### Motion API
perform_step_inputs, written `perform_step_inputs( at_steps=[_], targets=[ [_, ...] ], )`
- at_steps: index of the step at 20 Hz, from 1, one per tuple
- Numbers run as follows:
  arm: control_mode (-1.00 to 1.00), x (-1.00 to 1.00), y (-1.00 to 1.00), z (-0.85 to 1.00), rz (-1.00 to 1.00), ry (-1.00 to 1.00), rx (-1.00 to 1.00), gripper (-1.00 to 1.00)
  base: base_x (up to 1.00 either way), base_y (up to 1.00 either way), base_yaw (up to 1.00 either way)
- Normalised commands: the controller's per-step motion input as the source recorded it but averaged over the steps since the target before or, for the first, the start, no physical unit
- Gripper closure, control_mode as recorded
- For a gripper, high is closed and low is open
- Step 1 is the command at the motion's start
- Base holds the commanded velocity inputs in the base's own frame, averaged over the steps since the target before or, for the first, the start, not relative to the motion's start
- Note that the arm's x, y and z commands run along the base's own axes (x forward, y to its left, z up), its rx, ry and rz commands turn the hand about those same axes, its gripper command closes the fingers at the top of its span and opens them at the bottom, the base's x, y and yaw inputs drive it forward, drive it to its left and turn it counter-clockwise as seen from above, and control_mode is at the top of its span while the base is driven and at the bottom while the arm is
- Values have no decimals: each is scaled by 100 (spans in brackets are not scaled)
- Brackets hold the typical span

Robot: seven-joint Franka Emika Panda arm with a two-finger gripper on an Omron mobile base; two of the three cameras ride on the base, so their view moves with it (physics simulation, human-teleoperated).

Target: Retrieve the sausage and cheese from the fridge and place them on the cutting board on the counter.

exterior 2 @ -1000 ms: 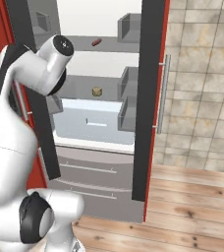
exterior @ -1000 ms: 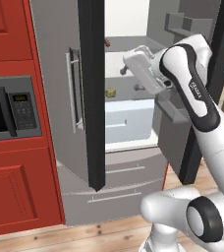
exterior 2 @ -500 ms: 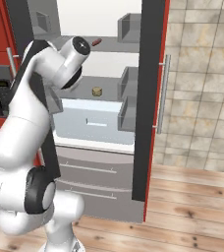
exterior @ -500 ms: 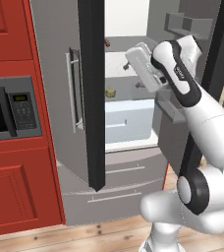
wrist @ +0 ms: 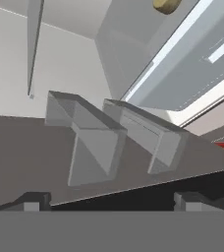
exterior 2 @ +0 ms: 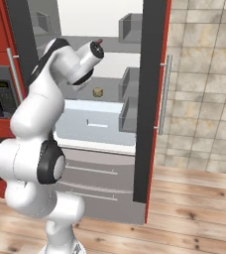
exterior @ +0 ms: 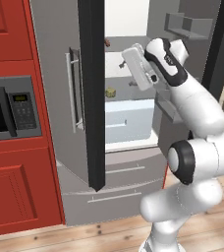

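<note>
Fridge (exterior: 84, 98): both doors open, interior exposed; landmark for all entries below.
Gripper (wrist: 109, 201): fingers spread wide, holding nothing; raised inside the fridge opening at upper-shelf height, looking across the inner face of a door.
Door bins (wrist: 92, 142): 2 grey bins side by side on that door.
Cheese (exterior: 110, 92): on a fridge shelf just above the white drawer (exterior: 126, 118), apart from the gripper.
Sausage (exterior 2: 99, 41): on the shelf above the cheese, partly hidden by the wrist.
Microwave (exterior: 8, 113): built into the red cabinets left of the fridge.
</note>
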Motion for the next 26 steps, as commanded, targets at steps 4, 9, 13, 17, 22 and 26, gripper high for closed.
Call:
perform_step_inputs(
  at_steps=[4, 9, 13, 17, 22, 26],
  targets=[
    [-100, 47, 32, -14, 0, 0, 0, -100, 0, 0, 0],
    [-100, 49, 16, -13, 0, 0, 0, -100, 0, 0, 0],
    [-100, 39, 0, -27, 0, 0, 0, -100, 0, 0, 0],
    [-100, 20, -1, -31, 0, 0, 0, -100, 0, 0, 0],
    [-100, 11, 14, -19, 0, 0, 0, -100, 0, 0, 0],
    [-100, 0, 36, -7, 0, 0, 0, -100, 0, 0, 0]
  ],
)
